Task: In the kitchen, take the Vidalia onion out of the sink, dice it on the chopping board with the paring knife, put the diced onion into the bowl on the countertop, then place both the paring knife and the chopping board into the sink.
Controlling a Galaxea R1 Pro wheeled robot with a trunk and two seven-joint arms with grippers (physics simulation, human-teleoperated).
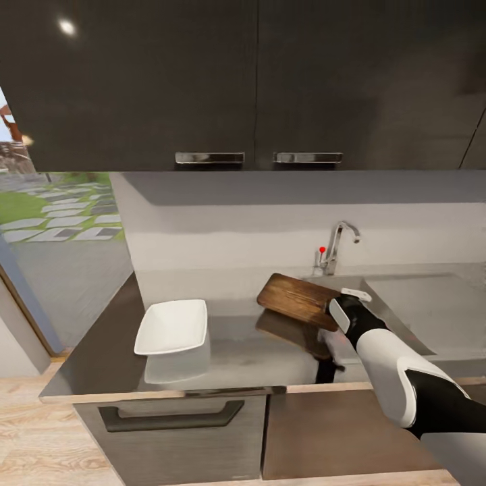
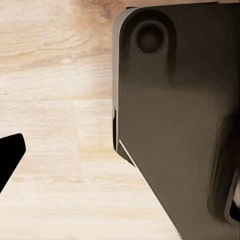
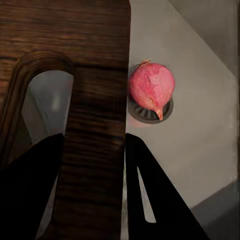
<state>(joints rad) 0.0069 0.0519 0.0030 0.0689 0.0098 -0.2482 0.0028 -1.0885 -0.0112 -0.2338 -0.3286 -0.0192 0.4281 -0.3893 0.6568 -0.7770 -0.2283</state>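
The right arm (image 1: pixel 398 378) is seen nearest the head camera, reaching forward from the lower right toward the sink (image 1: pixel 432 304). Its gripper (image 3: pixel 92 150) is clamped on the board (image 1: pixel 300 299), one dark finger (image 3: pixel 30 190) on each side of the strip of wood beside the handle slot, as shown in the right wrist view. The board is held lifted and tilted above the worktop (image 1: pixel 256 351), with its right end at the sink's left edge and its reflection cast on the grey surface beneath. In the right wrist view the board's edge is seen over the basin, and a pinkish-red onion (image 3: pixel 152 87) is shown lying on the round drain (image 3: pixel 145 112) in the basin, beside the board's edge and below it. The white bowl (image 1: pixel 172 327) is set on the worktop to the left of the board, apart from it and near the front edge. The chrome tap (image 1: pixel 339 243) with its red knob (image 1: pixel 322 250) stands at the far side of the sink. In the left wrist view a dark finger tip (image 2: pixel 10 157) is seen over a pale wooden floor (image 2: pixel 60 100), next to a dark rounded body (image 2: pixel 175 125); whether the left gripper is open or closed cannot be told.
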